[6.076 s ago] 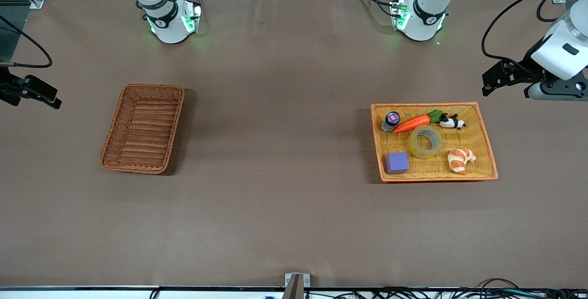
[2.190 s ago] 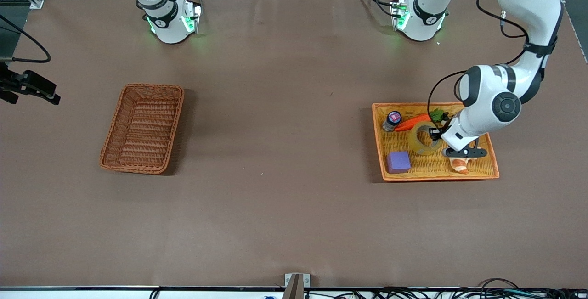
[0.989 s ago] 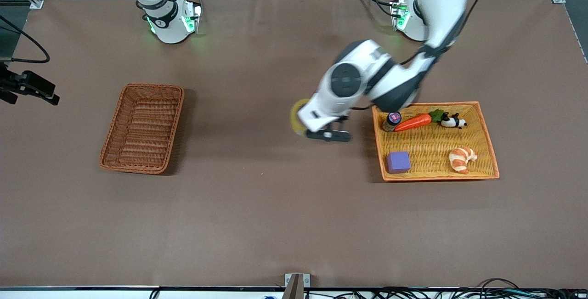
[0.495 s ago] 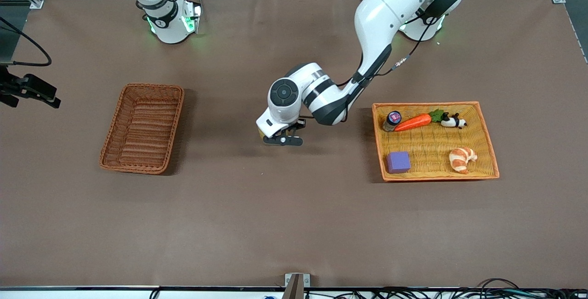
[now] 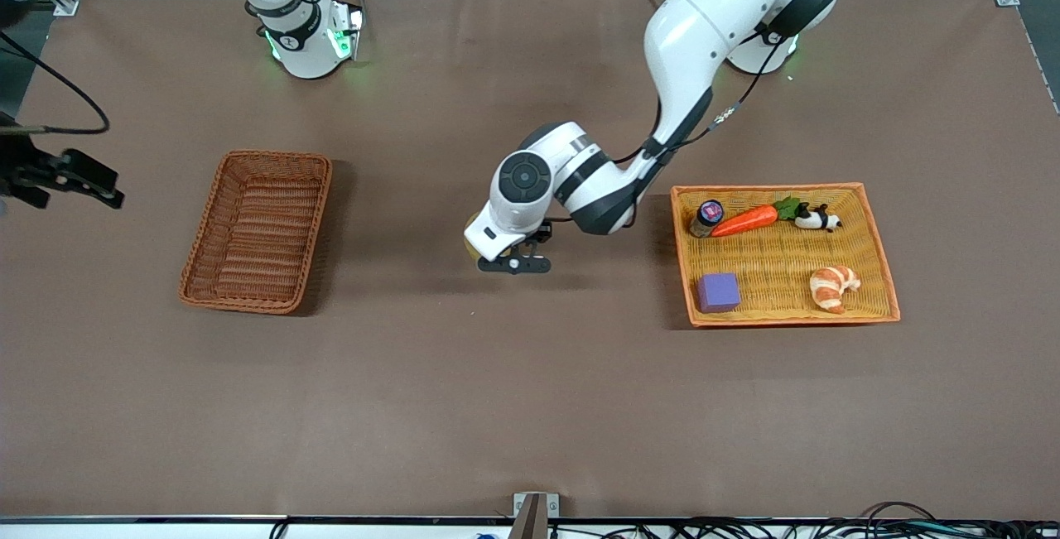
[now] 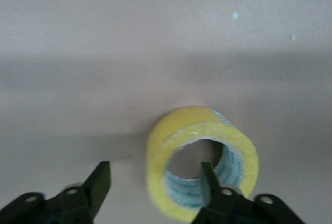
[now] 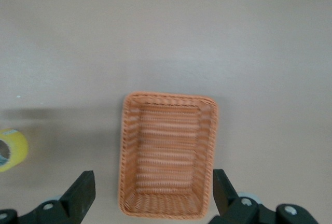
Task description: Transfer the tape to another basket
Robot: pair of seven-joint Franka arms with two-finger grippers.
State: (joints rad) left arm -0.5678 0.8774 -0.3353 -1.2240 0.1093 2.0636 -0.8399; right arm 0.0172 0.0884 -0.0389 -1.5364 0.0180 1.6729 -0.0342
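Note:
The tape (image 6: 207,130), a yellowish roll, rests on the brown table near its middle; only a sliver (image 5: 470,244) shows under the left wrist in the front view. My left gripper (image 5: 513,262) (image 6: 153,182) is open just above it, with one finger over the roll's hole and the other out to the side. The reddish-brown basket (image 5: 257,233) (image 7: 168,156) is empty, toward the right arm's end. My right gripper (image 5: 99,190) (image 7: 153,190) is open and empty, high over that end. The tape also shows at the edge of the right wrist view (image 7: 10,149).
The orange-yellow tray (image 5: 787,266) toward the left arm's end holds a carrot (image 5: 745,220), a panda toy (image 5: 816,218), a small bottle (image 5: 705,218), a purple cube (image 5: 716,292) and a croissant (image 5: 832,286). Bare table lies between tape and basket.
My left arm carried the tape out of the orange tray to the table's middle. In the last half second its gripper shifted slightly toward the camera. The right gripper drifted slightly.

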